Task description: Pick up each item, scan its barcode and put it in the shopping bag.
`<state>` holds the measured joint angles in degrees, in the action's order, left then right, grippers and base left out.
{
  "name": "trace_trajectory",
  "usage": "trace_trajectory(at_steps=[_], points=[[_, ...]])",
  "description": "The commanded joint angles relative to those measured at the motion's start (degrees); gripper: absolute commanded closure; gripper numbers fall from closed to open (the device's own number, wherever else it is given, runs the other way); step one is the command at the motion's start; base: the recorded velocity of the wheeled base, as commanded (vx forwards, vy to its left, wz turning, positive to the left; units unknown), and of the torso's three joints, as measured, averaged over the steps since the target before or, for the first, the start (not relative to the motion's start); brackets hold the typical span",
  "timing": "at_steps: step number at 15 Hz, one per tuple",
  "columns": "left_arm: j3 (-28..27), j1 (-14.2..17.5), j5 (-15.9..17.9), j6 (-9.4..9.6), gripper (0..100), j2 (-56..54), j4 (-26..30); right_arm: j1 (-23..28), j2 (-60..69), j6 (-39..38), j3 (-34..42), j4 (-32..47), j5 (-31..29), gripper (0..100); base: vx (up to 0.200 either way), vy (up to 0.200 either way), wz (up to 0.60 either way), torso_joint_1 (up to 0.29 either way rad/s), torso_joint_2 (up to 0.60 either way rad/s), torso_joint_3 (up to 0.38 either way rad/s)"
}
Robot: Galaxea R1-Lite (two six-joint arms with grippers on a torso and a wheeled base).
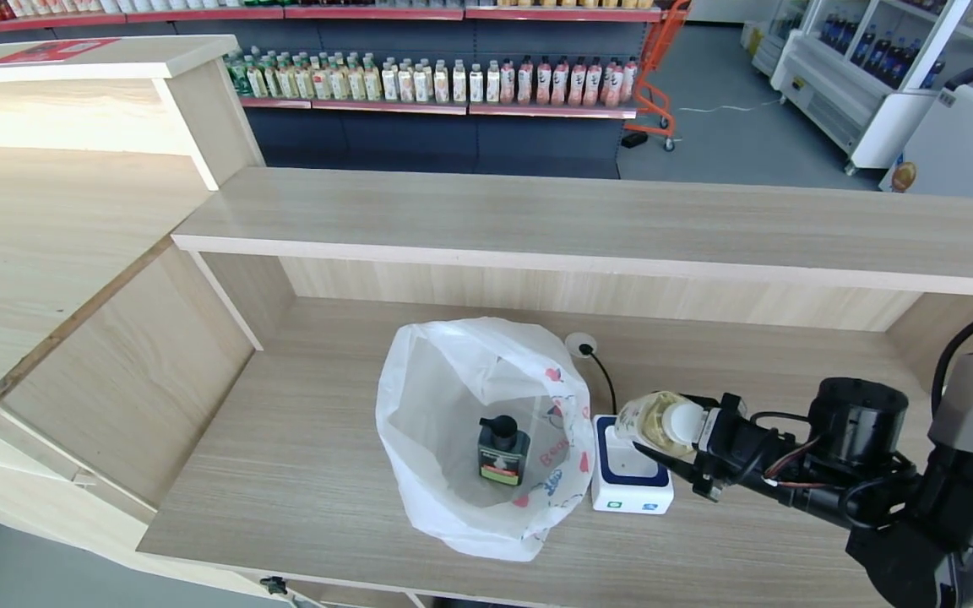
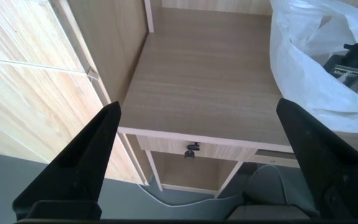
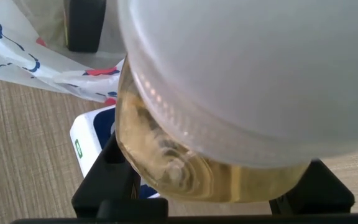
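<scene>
Right tool (image 1: 674,439) clamps the pale-yellow bottle (image 1: 651,415) over the scanner (image 1: 630,491); best roll its barcode down to face it, then hold steady

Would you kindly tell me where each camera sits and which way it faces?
Head view: on the head, facing forward and down at the counter, shopping bag and scanner; the right pincer shows, shut on a bottle.
Left wrist view: on the left wrist, facing down over the counter's front edge; the open left pincer shows.
Right wrist view: on the right wrist, facing past its pincer and the held bottle toward the scanner.
Shared: head and left wrist views show the shopping bag holding a pump bottle.
</scene>
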<state>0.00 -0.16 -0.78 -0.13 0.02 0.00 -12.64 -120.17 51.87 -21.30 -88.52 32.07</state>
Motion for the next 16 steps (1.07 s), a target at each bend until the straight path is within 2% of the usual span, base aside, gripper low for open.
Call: trace_trajectory(at_steps=[1,10,16], points=[[0.0,0.1,0.0,-0.04,0,0.0,0.0,0.0,-1.2,0.1,-0.1,0.0,-0.1,100,0.0,0.0,0.0,0.0,0.0,0.0],[0.0,0.1,0.0,-0.04,0,0.0,0.0,0.0,-1.3,-0.5,-1.1,-0.3,-0.2,100,0.0,0.0,0.0,0.0,0.0,0.0],[0.0,0.0,0.0,-0.04,0,0.0,0.0,-0.5,10.8,-25.2,-5.5,0.6,-0.6,100,0.0,0.0,0.0,0.0,0.0,0.0]])
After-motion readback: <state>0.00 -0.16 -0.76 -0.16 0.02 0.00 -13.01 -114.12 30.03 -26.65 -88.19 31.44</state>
